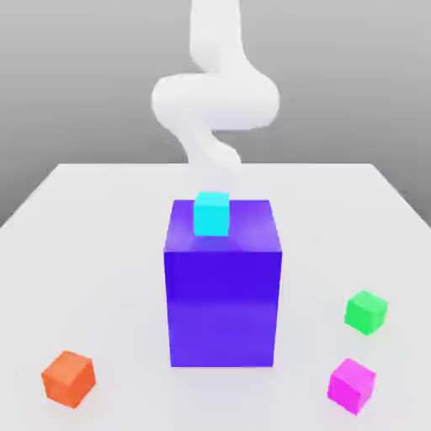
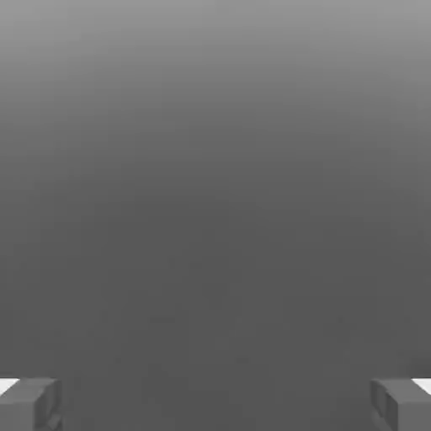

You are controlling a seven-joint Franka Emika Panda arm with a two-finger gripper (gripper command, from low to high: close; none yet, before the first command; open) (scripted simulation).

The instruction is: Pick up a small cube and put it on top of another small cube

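Jaws of gripper (image 2: 215, 404) wide, holding nothing. Pink cube (image 1: 351, 385) near green cube (image 1: 365, 311), apart, both beside blue block (image 1: 223, 290).

White bench against a plain grey backdrop, exterior view.

The bench (image 1: 101, 219) has a smooth, matte white top that runs from the near edge of the view back to a straight far edge, narrowing with distance. Behind it the background (image 1: 76, 76) is a flat grey with no seams, corners, windows or furniture visible. Light is soft and even; shadows on the bench surface are faint. In the hand view the backdrop is a grey gradient, paler at one edge and darker across the middle.
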